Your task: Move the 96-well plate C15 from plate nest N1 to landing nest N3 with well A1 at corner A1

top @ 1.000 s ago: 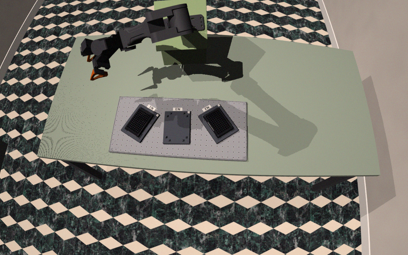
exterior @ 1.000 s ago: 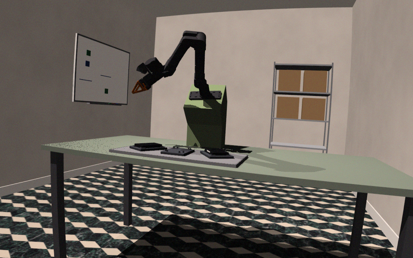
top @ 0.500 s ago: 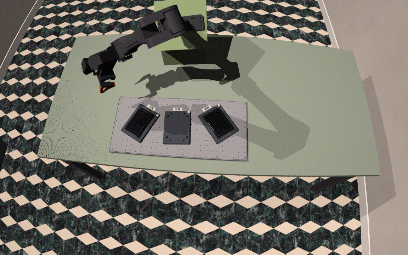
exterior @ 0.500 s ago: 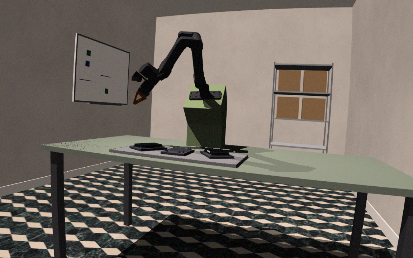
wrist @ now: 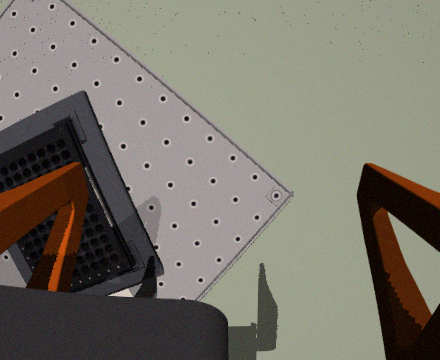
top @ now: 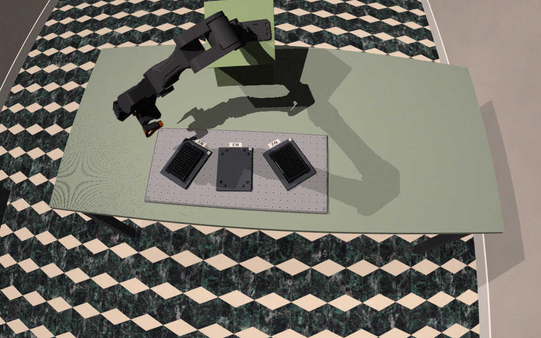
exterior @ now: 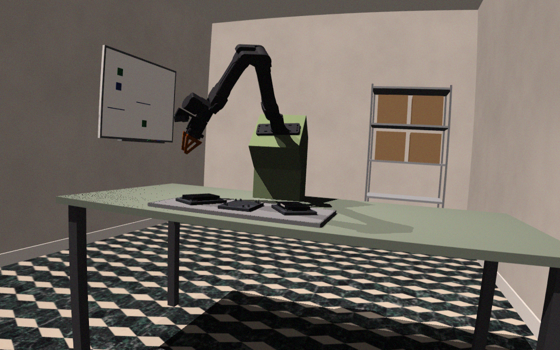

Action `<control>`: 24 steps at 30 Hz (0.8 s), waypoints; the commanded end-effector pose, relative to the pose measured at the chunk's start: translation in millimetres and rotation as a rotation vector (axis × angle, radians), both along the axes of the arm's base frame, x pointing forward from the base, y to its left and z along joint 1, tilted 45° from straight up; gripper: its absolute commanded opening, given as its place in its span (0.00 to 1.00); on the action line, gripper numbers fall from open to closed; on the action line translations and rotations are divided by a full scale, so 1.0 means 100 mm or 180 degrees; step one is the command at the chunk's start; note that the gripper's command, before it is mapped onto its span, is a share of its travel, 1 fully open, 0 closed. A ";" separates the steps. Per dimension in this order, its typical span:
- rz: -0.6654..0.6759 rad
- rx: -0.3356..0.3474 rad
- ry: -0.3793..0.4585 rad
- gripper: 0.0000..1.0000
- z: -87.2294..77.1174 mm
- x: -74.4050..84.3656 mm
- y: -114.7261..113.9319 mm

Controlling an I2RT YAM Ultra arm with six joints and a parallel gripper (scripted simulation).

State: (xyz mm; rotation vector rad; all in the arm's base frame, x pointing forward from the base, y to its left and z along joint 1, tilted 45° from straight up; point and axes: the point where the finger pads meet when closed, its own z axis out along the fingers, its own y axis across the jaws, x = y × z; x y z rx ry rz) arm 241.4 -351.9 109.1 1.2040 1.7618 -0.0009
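- The gripper [top: 148,126] hangs with its orange fingers spread wide (nothing between them), high above the grey deck [top: 306,197], over its corner nearest plate nest N1 [top: 170,172].
- Plate C15 [top: 185,160] sits in N1, at that end of the deck.
- Landing nest N3 [top: 234,168] lies mid-deck, bare.
- Plate C51 [top: 290,161] rests in nest N2 [top: 302,180], at the deck's far end.

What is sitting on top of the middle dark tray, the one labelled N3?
Nothing sits on nest N3: its flat dark top shows bare, with only small locator bumps near the corners. Plates fill the nests beside it, plate C15 and plate C51. Its underside is hidden.
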 end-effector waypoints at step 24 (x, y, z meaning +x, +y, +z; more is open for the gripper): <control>0.1348 0.0154 0.0562 1.00 -0.18 0.89 0.60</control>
